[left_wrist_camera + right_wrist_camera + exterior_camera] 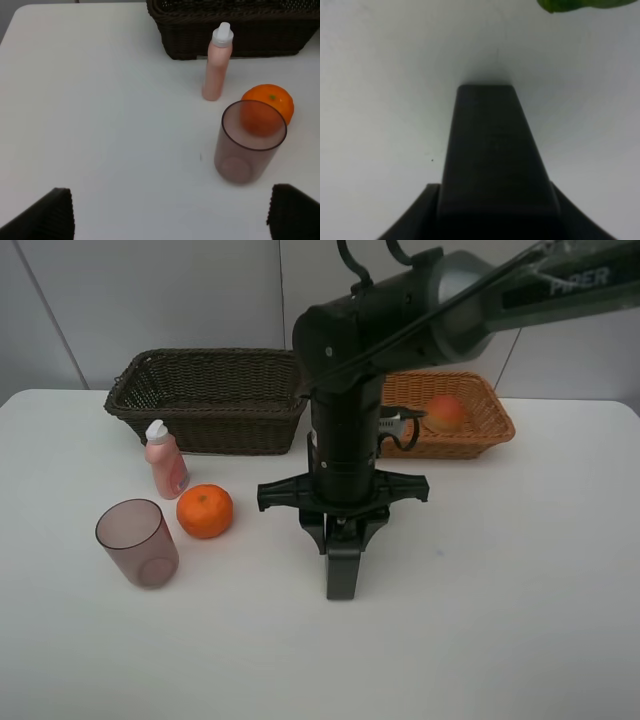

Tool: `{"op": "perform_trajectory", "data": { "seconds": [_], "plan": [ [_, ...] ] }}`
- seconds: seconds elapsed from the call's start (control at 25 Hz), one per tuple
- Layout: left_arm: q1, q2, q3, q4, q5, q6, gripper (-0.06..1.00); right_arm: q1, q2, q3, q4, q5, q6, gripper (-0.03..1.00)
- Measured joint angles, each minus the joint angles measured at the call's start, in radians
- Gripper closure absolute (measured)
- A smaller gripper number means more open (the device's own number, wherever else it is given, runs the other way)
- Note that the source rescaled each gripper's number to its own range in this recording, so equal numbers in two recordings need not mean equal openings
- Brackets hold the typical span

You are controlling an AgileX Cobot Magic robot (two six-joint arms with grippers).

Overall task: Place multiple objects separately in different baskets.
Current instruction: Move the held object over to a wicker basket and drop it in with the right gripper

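My right gripper [341, 552] points down at the middle of the table, shut and empty, a little above the tabletop. In the right wrist view the shut gripper itself fills the middle and an edge of the green lime [580, 4] shows beyond it. My left gripper [170, 215] is open over bare table, short of the mauve cup [247, 145]. The orange [267, 102] and pink bottle [217, 62] stand behind the cup. The peach-like fruit [445, 412] lies in the tan basket [490, 425]. The dark basket [210, 400] looks empty.
The right arm [400, 310] reaches from the upper right across both baskets and hides part of them. The white table [520, 590] has bare surface at the front and right. The cup [137, 542], orange [205, 511] and pink bottle [165, 460] cluster at the left.
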Motion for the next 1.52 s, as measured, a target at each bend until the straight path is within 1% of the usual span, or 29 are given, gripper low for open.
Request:
{"op": "perform_trajectory", "data": {
  "seconds": [0.24, 0.52, 0.68, 1.0, 1.32, 1.4, 1.52],
  "plan": [
    [0.0, 0.0, 0.0, 0.0, 0.0, 0.0, -0.06, 0.0, 0.0, 0.0, 0.0, 0.005, -0.029, 0.95],
    [0.0, 0.0, 0.0, 0.0, 0.0, 0.0, -0.06, 0.0, -0.041, -0.009, 0.0, 0.041, -0.068, 0.96],
    [0.0, 0.0, 0.0, 0.0, 0.0, 0.0, -0.06, 0.0, -0.103, -0.058, -0.001, 0.069, -0.088, 0.96],
    [0.0, 0.0, 0.0, 0.0, 0.0, 0.0, -0.06, 0.0, -0.159, -0.191, -0.036, 0.077, -0.116, 0.96],
    [0.0, 0.0, 0.0, 0.0, 0.0, 0.0, -0.06, 0.0, -0.159, -0.292, -0.132, 0.081, -0.196, 0.96],
    [0.0, 0.0, 0.0, 0.0, 0.0, 0.0, -0.06, 0.0, -0.159, -0.309, -0.159, 0.071, -0.232, 0.96],
    [0.0, 0.0, 0.0, 0.0, 0.0, 0.0, -0.06, -0.003, -0.159, -0.311, -0.176, -0.021, -0.296, 0.96]
  ]
}}
